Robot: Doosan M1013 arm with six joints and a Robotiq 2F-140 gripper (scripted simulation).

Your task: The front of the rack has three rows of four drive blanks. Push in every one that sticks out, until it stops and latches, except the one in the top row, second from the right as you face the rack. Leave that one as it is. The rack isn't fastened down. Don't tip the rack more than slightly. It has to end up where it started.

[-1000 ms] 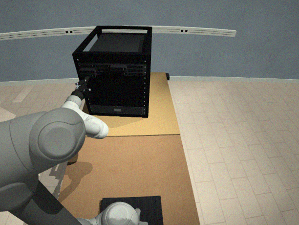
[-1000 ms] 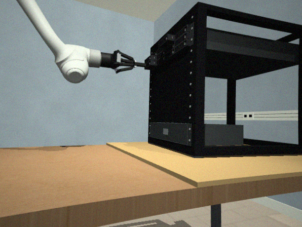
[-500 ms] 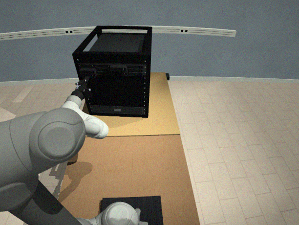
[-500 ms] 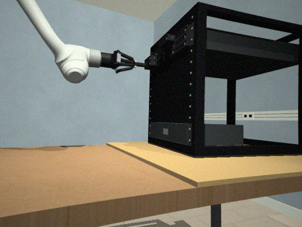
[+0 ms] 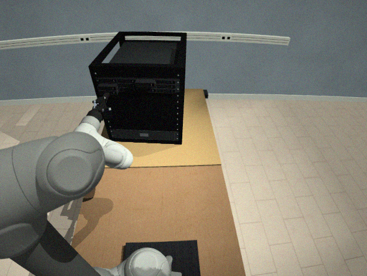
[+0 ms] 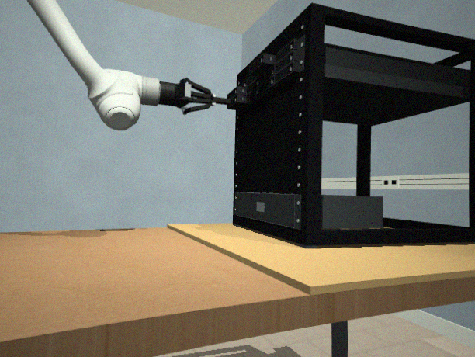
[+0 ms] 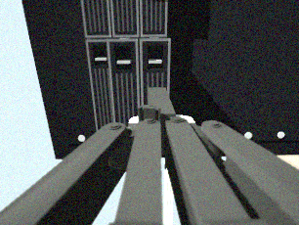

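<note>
The black rack [image 5: 141, 90] stands on the light board, with its three rows of drive blanks [image 5: 138, 85] near the top of its front. My gripper [image 6: 228, 102] is shut and empty. It points level at the rack's left edge, and its fingertips touch a blank that sticks out at the left end of the lower rows [image 6: 237, 95]. In the wrist view the closed fingers [image 7: 149, 114] meet this blank's face [image 7: 158, 98]. Another blank sticks out in the top row [image 6: 268, 58], which also shows in the top view [image 5: 145, 81]. From above, the gripper [image 5: 103, 97] is at the rack's front left post.
The rack sits on a light raised board [image 5: 180, 150] on the wooden table [image 5: 150, 204]. A grey panel [image 5: 144, 135] fills the rack's bottom front. My arm's elbow [image 5: 60, 168] fills the lower left. The arm's base [image 5: 150, 264] is at the table's near edge.
</note>
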